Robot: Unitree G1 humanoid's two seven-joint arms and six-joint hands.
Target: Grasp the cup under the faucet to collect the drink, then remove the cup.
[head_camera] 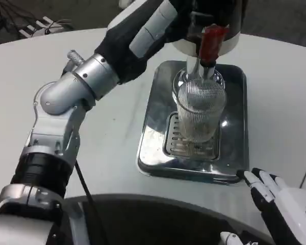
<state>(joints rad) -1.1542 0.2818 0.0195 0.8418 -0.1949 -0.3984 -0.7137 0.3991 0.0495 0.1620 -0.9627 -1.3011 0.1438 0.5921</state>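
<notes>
Standing on the drain grate (186,145) at the middle of a steel drip tray (233,127) is a ribbed clear cup (200,112), directly beneath the red-handled faucet (210,43); the left hand (158,25) reaches up beside the dispenser (214,15) (its fingers are hidden, so I cannot tell how they lie); the right hand (280,204) waits off the tray's near right corner, fingers apart, holding nothing. Filling well probably means keeping the cup centred under the spout. Tray and dispenser rest on a white round table (117,117); dark floor lies beyond its far edge.
</notes>
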